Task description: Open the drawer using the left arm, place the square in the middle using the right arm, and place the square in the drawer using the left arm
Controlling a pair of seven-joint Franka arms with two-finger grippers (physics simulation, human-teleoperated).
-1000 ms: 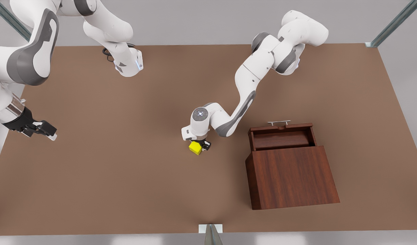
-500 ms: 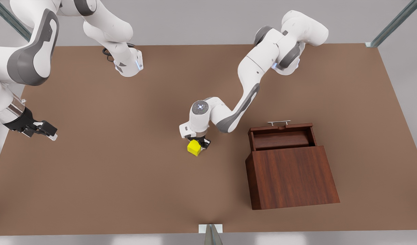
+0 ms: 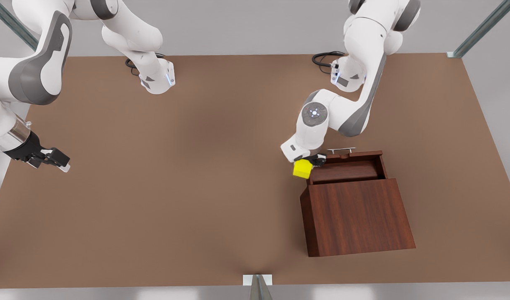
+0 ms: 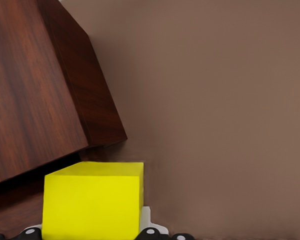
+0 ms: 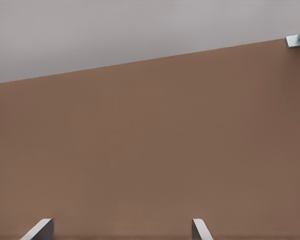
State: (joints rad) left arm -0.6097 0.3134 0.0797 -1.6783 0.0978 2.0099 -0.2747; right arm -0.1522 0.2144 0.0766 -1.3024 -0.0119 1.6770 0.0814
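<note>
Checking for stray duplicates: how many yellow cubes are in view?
1. The square is held in the left gripper at the open drawer's corner, on the front view's left. More could hide inside the cabinet.

The right pincer's (image 5: 121, 229) 2 fingertips (image 5: 39, 229) spread wide above bare brown tabletop (image 5: 150, 150)

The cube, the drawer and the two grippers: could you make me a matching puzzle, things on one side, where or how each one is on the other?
Things:
1. cube
2. drawer
3. left gripper
4. right gripper

Descriptions:
A. pulled open, with nothing visible inside
B. open, waiting at the front view's left edge of the table
C. yellow, held in the air just beside the drawer's corner
D. shut on the cube, next to the drawer's handle end

Pairs: 1-C, 2-A, 3-D, 4-B
</note>
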